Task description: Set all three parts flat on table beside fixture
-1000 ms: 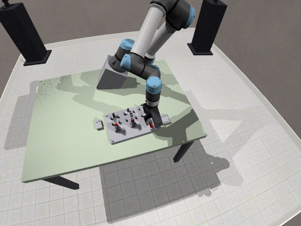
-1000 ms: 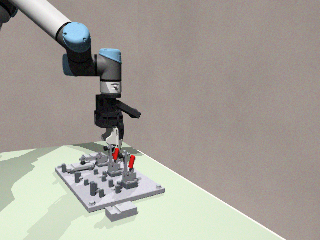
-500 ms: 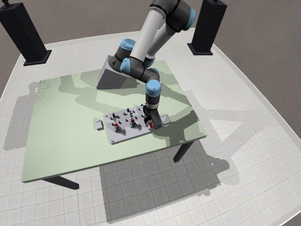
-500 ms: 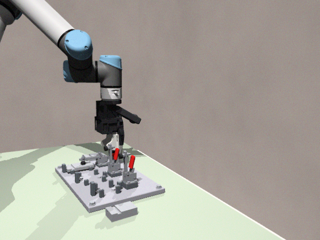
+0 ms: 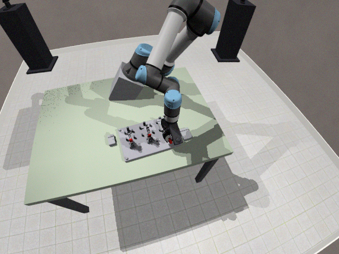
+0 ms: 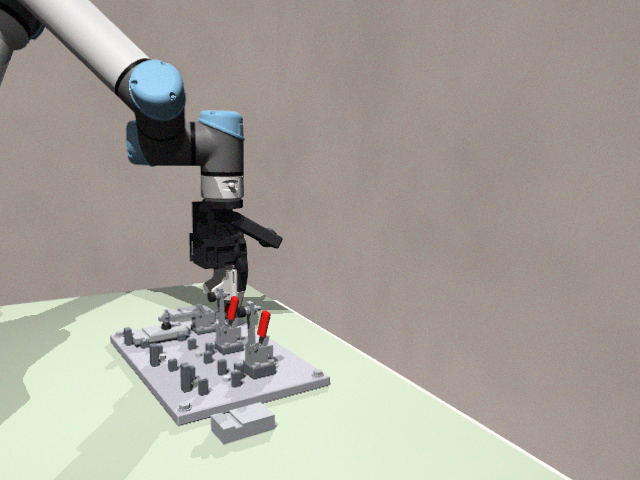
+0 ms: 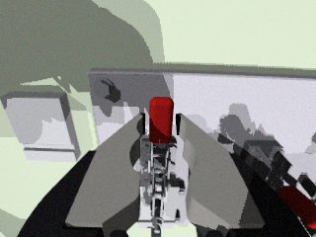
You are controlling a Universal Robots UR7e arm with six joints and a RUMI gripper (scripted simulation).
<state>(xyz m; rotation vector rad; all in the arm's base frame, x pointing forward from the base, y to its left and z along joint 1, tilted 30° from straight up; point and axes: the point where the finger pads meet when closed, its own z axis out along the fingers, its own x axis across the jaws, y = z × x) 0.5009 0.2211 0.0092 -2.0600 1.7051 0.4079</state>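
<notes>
Fingers partly hide the clamp (image 7: 159, 185) beneath.

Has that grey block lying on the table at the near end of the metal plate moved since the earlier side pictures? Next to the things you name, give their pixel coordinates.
No, the grey block (image 6: 244, 423) lies against the same plate edge.
</notes>
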